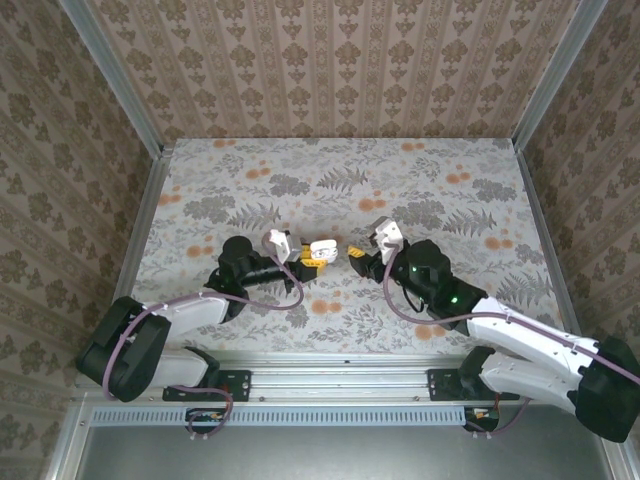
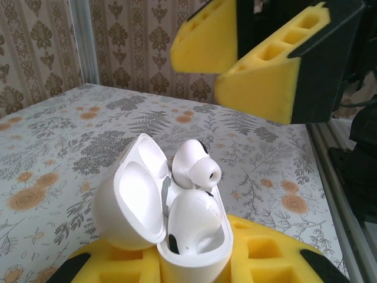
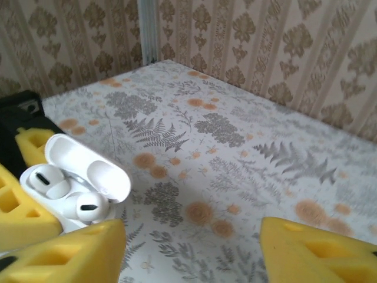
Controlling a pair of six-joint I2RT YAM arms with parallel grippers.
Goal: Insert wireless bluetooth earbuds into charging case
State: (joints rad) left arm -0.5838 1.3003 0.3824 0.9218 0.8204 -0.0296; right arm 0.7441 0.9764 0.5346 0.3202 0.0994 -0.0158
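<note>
We list the scene from the largest item to the smallest.

1. The table [image 1: 300, 170] carries a floral cloth. Both arms reach toward its middle.
2. The left arm [image 1: 190, 315] comes in from the near left, and the right arm [image 1: 520, 335] from the near right.
3. The left gripper [image 1: 312, 255] is clamped on the case [image 2: 135, 206]. Its yellow pads [image 2: 259, 253] press the lower shell from both sides.
4. The right gripper [image 3: 188, 259] stands just beside the case, on its right, with a gap between them. Its fingers [image 3: 59, 253] are spread wide. They hold nothing and touch nothing.
5. The case is white and pebble-shaped. It stands upright between the left pads, clear of the cloth. Its lid is hinged back, on the side away from the right gripper.
6. Two white earbuds sit in the open case, side by side, and so lie between the left pads.
   - The upper earbud [image 2: 191, 165] stands higher out of its well. Its long axis runs roughly upright, stem down. Its round tip faces away from the right gripper.
   - The lower earbud [image 2: 194, 218] sits deeper, with its rounded back up.
7. We cannot tell whether either earbud is fully seated.
</note>
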